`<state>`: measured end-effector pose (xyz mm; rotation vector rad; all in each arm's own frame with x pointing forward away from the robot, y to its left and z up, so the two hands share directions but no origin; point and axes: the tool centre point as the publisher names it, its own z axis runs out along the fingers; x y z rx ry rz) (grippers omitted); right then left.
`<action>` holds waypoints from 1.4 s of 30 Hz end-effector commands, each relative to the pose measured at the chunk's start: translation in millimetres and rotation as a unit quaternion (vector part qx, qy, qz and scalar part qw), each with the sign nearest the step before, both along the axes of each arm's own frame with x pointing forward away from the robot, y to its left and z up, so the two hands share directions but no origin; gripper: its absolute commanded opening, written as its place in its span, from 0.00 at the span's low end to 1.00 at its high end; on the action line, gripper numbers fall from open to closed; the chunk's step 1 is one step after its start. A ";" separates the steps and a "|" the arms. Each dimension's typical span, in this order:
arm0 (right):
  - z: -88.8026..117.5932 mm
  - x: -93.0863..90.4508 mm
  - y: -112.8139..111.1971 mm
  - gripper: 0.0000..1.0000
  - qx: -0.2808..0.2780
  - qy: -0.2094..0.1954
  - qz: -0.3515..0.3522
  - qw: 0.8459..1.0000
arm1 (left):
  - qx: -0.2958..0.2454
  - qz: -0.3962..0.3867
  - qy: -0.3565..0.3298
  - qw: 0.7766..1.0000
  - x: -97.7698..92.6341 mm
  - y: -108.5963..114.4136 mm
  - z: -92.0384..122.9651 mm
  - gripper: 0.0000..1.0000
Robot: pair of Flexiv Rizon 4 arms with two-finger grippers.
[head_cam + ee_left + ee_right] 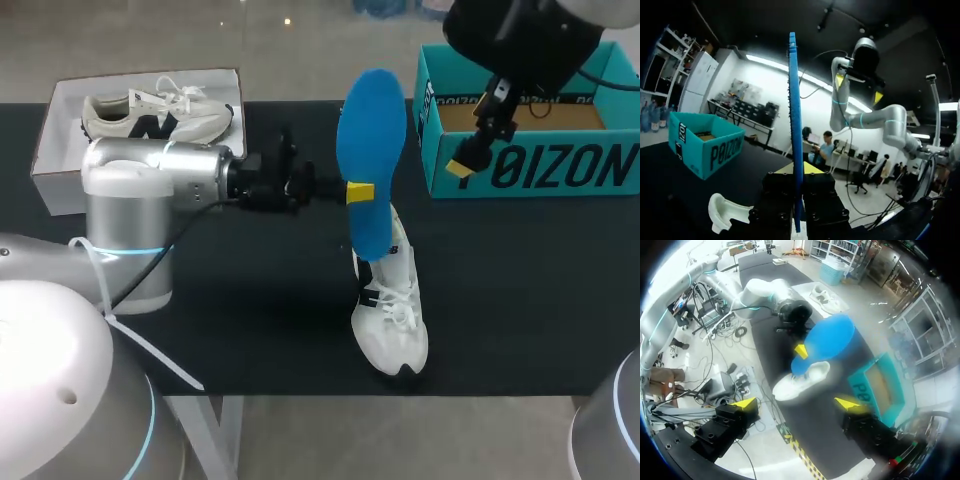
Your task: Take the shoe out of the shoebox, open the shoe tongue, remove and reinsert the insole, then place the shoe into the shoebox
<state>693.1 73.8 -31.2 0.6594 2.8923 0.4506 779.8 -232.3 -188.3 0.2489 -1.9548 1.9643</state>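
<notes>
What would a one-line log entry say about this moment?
step: insole out | left gripper: shut on blue insole, upright over white shoe | right gripper: open, raised near teal shoebox

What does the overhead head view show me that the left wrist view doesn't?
Only the head view: a second shoe in a white box, and the whole white shoe on the table. Only the left wrist view: the blue insole edge-on, clamped between the fingers of the left gripper. Both: the teal shoebox and the raised right gripper.

We log the blue insole upright over the heel of the white shoe, which sits on the worktop. The teal shoebox is open, well apart.
</notes>
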 end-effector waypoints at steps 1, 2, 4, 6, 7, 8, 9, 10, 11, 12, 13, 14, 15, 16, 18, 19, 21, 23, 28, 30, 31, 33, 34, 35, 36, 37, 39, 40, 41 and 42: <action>0.4 1.7 0.9 1.00 -0.001 0.002 0.000 1.000 | 0.010 0.060 -0.014 0.998 -6.2 1.1 10.5 0.00; 0.4 1.7 0.9 1.00 -0.001 0.002 0.000 1.000 | 0.012 0.066 -0.020 0.998 -7.0 -0.1 11.7 0.00; 0.4 1.7 0.9 1.00 -0.001 0.002 0.000 1.000 | 0.032 0.070 -0.019 0.997 -6.0 -3.2 16.7 0.00; 0.4 1.7 0.9 1.00 -0.001 0.002 0.000 1.000 | 0.032 0.070 -0.019 0.997 -6.0 -3.2 16.7 0.00; 0.4 1.7 0.9 1.00 -0.001 0.002 0.000 1.000 | 0.032 0.070 -0.019 0.997 -6.0 -3.2 16.7 0.00; 0.4 1.7 0.9 1.00 -0.001 0.002 0.000 1.000 | 0.032 0.070 -0.019 0.997 -6.0 -3.2 16.7 0.00; 0.4 1.7 0.9 1.00 -0.001 0.002 0.000 1.000 | 0.032 0.070 -0.019 0.997 -6.0 -3.2 16.7 0.00; 0.4 1.7 0.9 1.00 -0.001 0.002 0.000 1.000 | 0.032 0.070 -0.019 0.997 -6.0 -3.2 16.7 0.00; 0.4 1.7 0.9 1.00 -0.001 0.002 0.000 1.000 | 0.032 0.070 -0.019 0.997 -6.0 -3.2 16.7 0.00; 0.4 1.7 0.9 1.00 -0.001 0.002 0.000 1.000 | 0.032 0.070 -0.019 0.997 -6.0 -3.2 16.7 0.00; 0.4 1.7 0.9 1.00 -0.001 0.002 0.000 1.000 | 0.032 0.070 -0.019 0.997 -6.0 -3.2 16.7 0.00; 0.4 1.7 0.9 1.00 -0.001 0.002 0.000 1.000 | 0.032 0.070 -0.019 0.997 -6.0 -3.2 16.7 0.00; 0.4 1.7 0.9 1.00 -0.001 0.002 0.000 1.000 | 0.032 0.070 -0.019 0.997 -6.0 -3.2 16.7 0.00; 0.4 1.7 0.9 1.00 -0.001 0.002 0.000 1.000 | 0.032 0.070 -0.019 0.997 -6.0 -3.2 16.7 0.00; 0.4 1.7 0.9 1.00 -0.001 0.002 0.000 1.000 | 0.032 0.070 -0.019 0.997 -6.0 -3.2 16.7 0.00; 0.4 1.7 0.9 1.00 -0.001 0.002 0.000 1.000 | 0.032 0.070 -0.019 0.997 -6.0 -3.2 16.7 0.00; 0.4 1.7 0.9 1.00 -0.001 0.002 0.000 1.000 | 0.032 0.070 -0.019 0.997 -6.0 -3.2 16.7 0.00; 0.4 1.7 0.9 1.00 -0.001 0.002 0.000 1.000 | 0.032 0.070 -0.019 0.997 -6.0 -3.2 16.7 0.00; 0.4 1.7 0.9 1.00 -0.001 0.002 0.000 1.000 | 0.032 0.070 -0.019 0.997 -6.0 -3.2 16.7 0.00; 0.4 1.7 0.9 1.00 -0.001 0.002 0.000 1.000 | 0.032 0.070 -0.019 0.997 -6.0 -3.2 16.7 0.00; 0.4 1.7 0.9 1.00 -0.001 0.002 0.000 1.000 | 0.032 0.070 -0.019 0.997 -6.0 -3.2 16.7 0.00; 0.4 1.7 0.9 1.00 -0.001 0.002 0.000 1.000 | 0.032 0.070 -0.019 0.997 -6.0 -3.2 16.7 0.00; 0.4 1.7 0.9 1.00 -0.001 0.002 0.000 1.000 | 0.032 0.070 -0.019 0.997 -6.0 -3.2 16.7 0.00; 0.4 1.7 0.9 1.00 -0.001 0.002 0.000 1.000 | 0.027 0.076 -0.062 0.995 -8.9 -4.1 18.6 0.00; 0.4 1.7 0.9 1.00 -0.001 0.002 0.000 1.000 | 0.036 0.079 -0.086 0.993 -11.5 -3.0 17.7 0.00; 0.4 1.7 0.9 1.00 -0.001 0.002 0.000 1.000 | 0.036 0.077 -0.132 0.988 -14.6 -1.8 17.3 0.00; 0.4 1.7 0.9 1.00 -0.001 0.002 0.000 1.000 | 0.028 0.068 -0.209 0.975 -20.6 1.0 15.3 0.00; 0.4 1.7 0.9 1.00 -0.001 0.002 0.000 1.000 | 0.020 0.069 -0.230 0.971 -25.1 4.0 12.5 0.00; 0.4 1.7 0.9 1.00 -0.001 0.002 0.000 1.000 | 0.025 0.067 -0.263 0.962 -28.6 6.7 9.7 0.00; 0.4 1.7 0.9 1.00 -0.001 0.002 0.000 1.000 | 0.021 0.060 -0.291 0.955 -31.7 8.3 7.5 0.00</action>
